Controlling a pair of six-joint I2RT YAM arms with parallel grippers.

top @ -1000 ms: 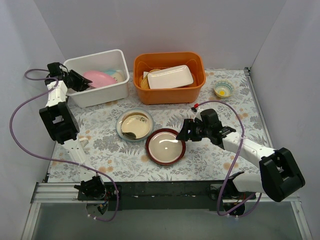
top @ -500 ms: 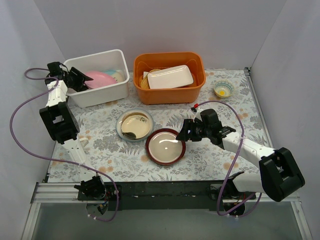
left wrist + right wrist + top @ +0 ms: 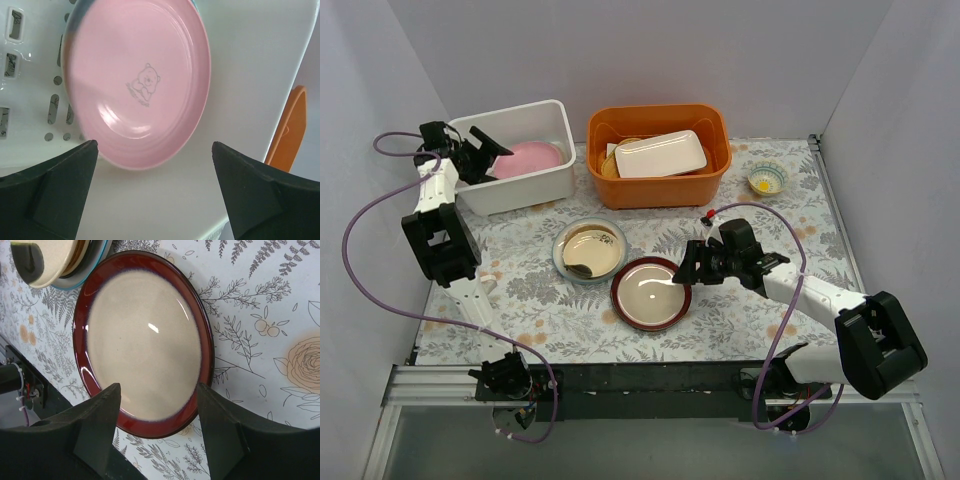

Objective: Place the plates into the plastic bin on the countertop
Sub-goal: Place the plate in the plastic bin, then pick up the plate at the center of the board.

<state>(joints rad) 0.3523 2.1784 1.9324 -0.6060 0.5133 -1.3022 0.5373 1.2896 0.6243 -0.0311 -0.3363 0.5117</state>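
The pink plate [image 3: 135, 85] lies flat inside the plastic bin [image 3: 535, 188], a sliver of blue rim showing under its far edge, so it seems to rest on another plate. The left gripper [image 3: 154, 146] hovers over the bin's left end with its jaws spread wide and nothing between them. That placement looks finished.

The step in hand, as I judge it, is the next pick. Out in front of the bin and off to its right, a red-rimmed plate [image 3: 142, 342] sits flat on the countertop [image 3: 740, 320]. The right gripper [image 3: 159, 387] hangs over the edge of that plate farthest from the bin, with its jaws open on either side of the rim and not yet closed on it. Between this plate and the bin, just beside the plate, is a blue-rimmed plate [image 3: 589, 250] with a cream one stacked in it.

The next move calls for getting one finger under the low rim and one above it, then closing firmly — a glazed edge could slip. After that comes a lift clear of the stack and a long carry toward the bin, whose floor is largely taken up by the pink plate.
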